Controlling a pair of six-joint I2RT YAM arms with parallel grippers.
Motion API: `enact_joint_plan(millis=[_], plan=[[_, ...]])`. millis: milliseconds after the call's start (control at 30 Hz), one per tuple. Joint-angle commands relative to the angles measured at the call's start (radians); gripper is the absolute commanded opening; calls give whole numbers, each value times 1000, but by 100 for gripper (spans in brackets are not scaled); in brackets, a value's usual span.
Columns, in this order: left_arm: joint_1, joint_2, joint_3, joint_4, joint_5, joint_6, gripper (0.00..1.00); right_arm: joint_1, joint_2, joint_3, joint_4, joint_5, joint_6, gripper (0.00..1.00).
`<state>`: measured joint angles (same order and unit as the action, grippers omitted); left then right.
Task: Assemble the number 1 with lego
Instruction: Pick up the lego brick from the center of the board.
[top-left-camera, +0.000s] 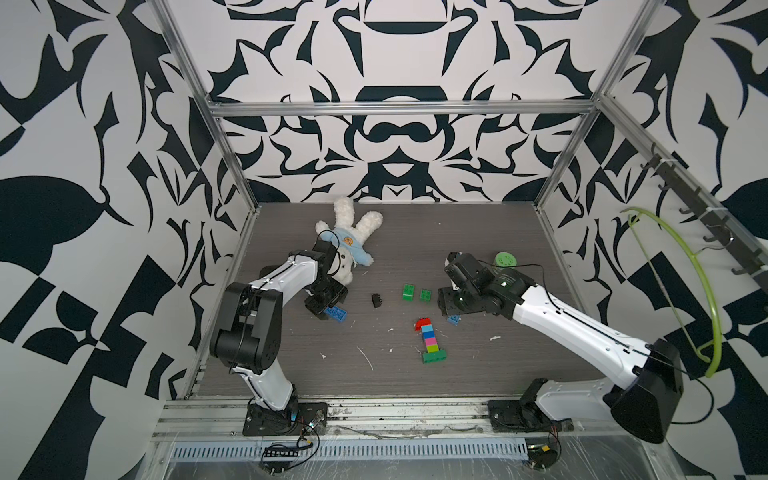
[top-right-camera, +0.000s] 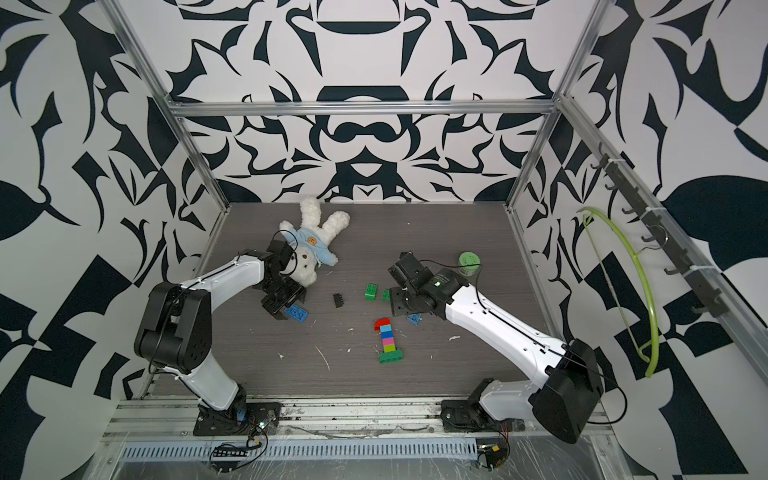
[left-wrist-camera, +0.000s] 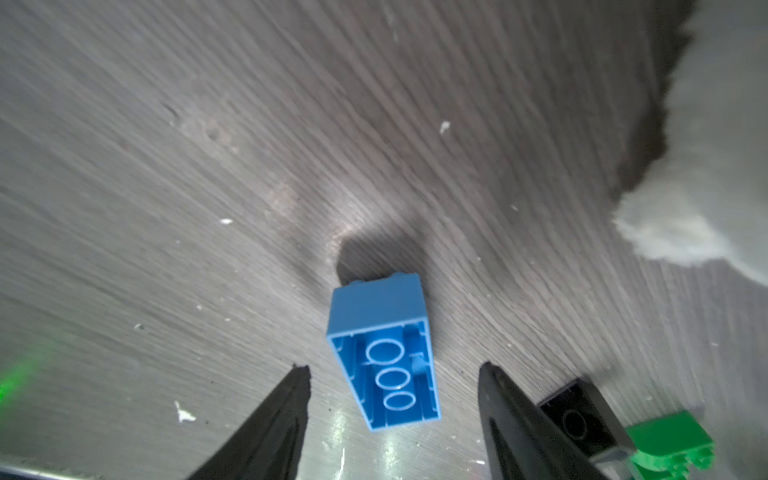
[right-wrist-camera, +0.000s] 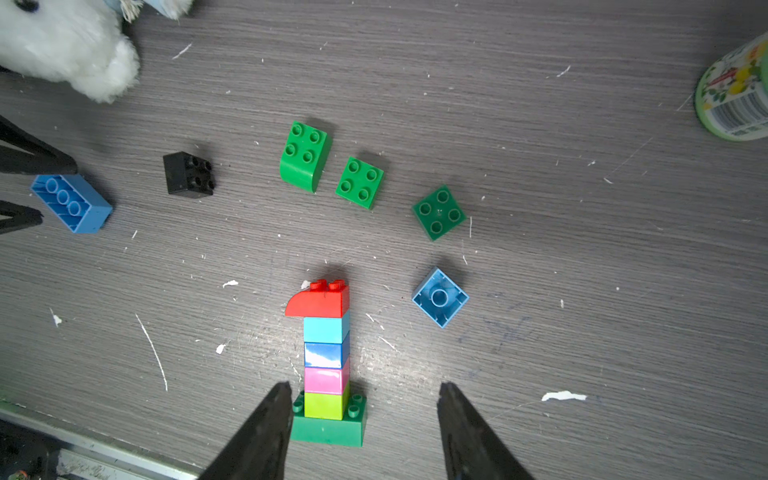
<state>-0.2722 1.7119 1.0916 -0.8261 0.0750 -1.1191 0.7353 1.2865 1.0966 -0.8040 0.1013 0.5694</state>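
Six joined bricks lie mid-table as a lego 1 (right-wrist-camera: 326, 353), seemingly complete.
Left gripper (left-wrist-camera: 390, 370) straddles a loose blue brick (left-wrist-camera: 374, 307), jaws apart, not touching; right gripper (right-wrist-camera: 363, 386) hangs open and empty behind the green base (right-wrist-camera: 328, 432). Next move, likely: close squarely on that brick's long sides.

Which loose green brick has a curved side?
The green brick closest to the black brick; its edge curves down, the other two are plain squares.
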Motion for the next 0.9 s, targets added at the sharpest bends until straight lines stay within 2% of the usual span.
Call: enact_joint_plan(millis=[0,267,367,400,467,600,700,800,867], plan=[[7,29,-21,3,8,-22,66,-1,-38,-9,8,27,-13,59],[17,28,-70,89,4,-20,49,0,-88,-8,4,52,-19,58],[26,3,-106,124,10,-15,40,-1,-119,-6,25,75,-11,57],[31,-8,-119,141,22,-11,35,-1,-134,-6,37,110,-8,57],[39,-39,-135,156,52,1,28,0,-167,-10,81,99,-27,57],[39,-165,-137,186,100,56,26,-1,-244,-20,186,49,-43,56],[39,-293,-167,285,177,94,25,-1,-266,-27,260,17,-30,44],[39,-424,-228,464,272,98,25,-3,-230,9,258,-28,57,24],[40,-500,-264,580,342,90,23,-15,-180,64,278,-212,3,21]])
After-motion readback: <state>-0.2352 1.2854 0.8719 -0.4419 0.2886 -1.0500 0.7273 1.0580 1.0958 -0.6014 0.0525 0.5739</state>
